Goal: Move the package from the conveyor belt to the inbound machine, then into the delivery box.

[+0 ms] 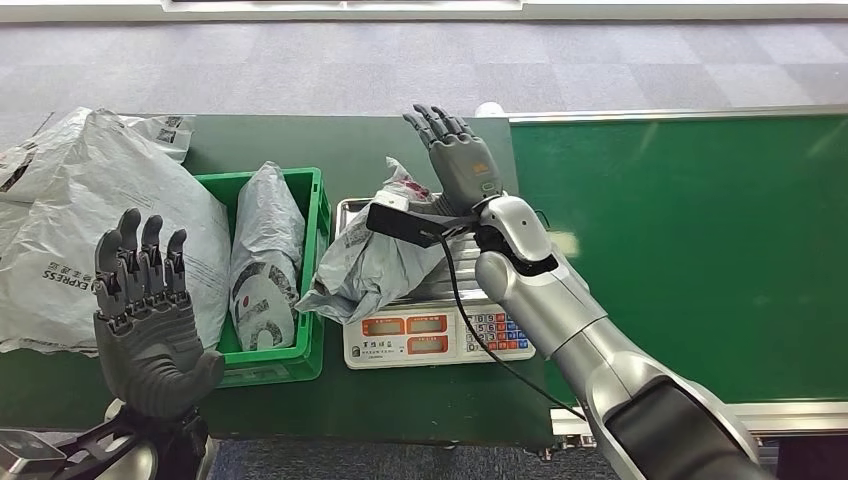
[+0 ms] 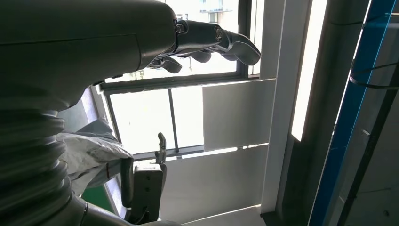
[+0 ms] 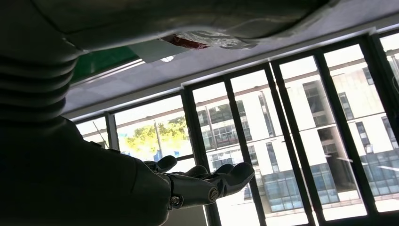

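Note:
A crumpled grey package (image 1: 375,262) lies on the white weighing scale (image 1: 430,335), hanging over the scale's left edge. My right hand (image 1: 455,155) is raised just behind the package's far right corner, fingers straight and apart, holding nothing. The right wrist view has that hand (image 3: 207,181) open against windows, the package (image 3: 197,40) close by it. My left hand (image 1: 150,315) stands upright at the near left, palm open and empty, in front of the green delivery box (image 1: 280,365). In the left wrist view its fingers (image 2: 207,42) are spread.
The green box holds a grey bagged parcel (image 1: 265,250). A heap of large grey express bags (image 1: 90,220) lies left of it. The green conveyor belt (image 1: 680,250) runs along the right. A black cable (image 1: 470,320) crosses the scale's keypad.

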`<state>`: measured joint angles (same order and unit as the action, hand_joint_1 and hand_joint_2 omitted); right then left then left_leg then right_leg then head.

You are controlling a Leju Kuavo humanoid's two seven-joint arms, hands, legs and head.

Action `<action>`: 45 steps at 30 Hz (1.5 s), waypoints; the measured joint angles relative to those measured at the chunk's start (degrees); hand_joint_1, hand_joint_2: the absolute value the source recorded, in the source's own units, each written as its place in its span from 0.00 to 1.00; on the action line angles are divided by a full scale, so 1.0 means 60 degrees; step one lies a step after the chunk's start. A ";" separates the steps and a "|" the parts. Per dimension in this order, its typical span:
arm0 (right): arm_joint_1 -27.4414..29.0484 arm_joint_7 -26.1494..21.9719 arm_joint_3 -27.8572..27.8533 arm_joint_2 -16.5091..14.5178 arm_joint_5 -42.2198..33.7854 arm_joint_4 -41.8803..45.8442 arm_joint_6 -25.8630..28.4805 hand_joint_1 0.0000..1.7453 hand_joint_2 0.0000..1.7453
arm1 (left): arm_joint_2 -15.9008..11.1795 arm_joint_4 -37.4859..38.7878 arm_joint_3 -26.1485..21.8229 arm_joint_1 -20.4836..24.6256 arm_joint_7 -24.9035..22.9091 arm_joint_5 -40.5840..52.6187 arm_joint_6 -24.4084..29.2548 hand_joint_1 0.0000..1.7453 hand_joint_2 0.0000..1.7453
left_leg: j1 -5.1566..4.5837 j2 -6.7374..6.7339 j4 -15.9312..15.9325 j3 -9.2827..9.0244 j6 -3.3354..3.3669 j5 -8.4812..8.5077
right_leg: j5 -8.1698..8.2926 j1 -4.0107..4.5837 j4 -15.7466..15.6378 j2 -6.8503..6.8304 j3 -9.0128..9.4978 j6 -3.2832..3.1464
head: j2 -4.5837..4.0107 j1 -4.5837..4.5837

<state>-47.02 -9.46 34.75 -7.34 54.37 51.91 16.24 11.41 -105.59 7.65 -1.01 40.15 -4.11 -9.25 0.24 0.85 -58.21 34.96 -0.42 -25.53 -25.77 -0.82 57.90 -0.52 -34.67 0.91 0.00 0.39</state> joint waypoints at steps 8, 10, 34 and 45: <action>-0.0050 -0.0699 -0.0416 -0.0011 -0.4161 0.0015 -0.3279 0.00 0.00 | -0.0053 0.0000 0.0000 0.0000 0.0000 -0.0039 0.0000 0.00 1.00 | 0.0000 0.0002 -0.0001 -0.0003 0.0000 0.0000 | 0.0001 0.0000 0.0000 -0.0002 0.0005 0.0000 | 0.0001 0.0000; -0.0052 -0.0619 -0.0880 -0.0057 -0.6762 -0.0017 -0.5130 0.00 0.00 | -0.0070 0.0004 0.0000 0.0002 0.0000 -0.0039 0.0000 0.00 1.00 | 0.0000 0.0001 -0.0001 -0.0004 0.0000 0.0000 | 0.0001 0.0000 0.0000 -0.0001 0.0004 0.0001 | 0.0000 0.0000; -0.0422 -0.0087 -0.2320 -0.0267 -1.3659 -0.0642 -0.8150 0.00 0.00 | -0.0076 -0.0135 -0.0004 0.0148 0.0000 0.0059 0.0000 0.00 1.00 | -0.0001 0.0001 -0.0004 -0.0008 0.0001 0.0001 | 0.0003 -0.0001 0.0000 0.0000 0.0014 0.0002 | 0.0001 0.0000; 0.0459 -0.3933 -0.1864 -0.0269 -0.3903 0.3296 0.3147 0.00 1.00 | -0.0126 0.0228 -0.0094 -0.0170 -0.0360 0.2427 0.0000 0.00 1.00 | -0.0002 0.0002 -0.0005 -0.0013 -0.0003 -0.0010 | -0.0004 -0.0003 -0.0001 -0.0001 0.0007 -0.0003 | 0.0002 -0.0001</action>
<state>-44.27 -33.05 23.57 -8.95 30.95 71.69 35.12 10.65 -104.22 7.09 -2.03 37.99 10.45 -9.25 0.23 0.87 -58.24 34.89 -0.43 -25.59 -25.79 -0.83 57.89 -0.52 -34.63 0.89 0.01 0.39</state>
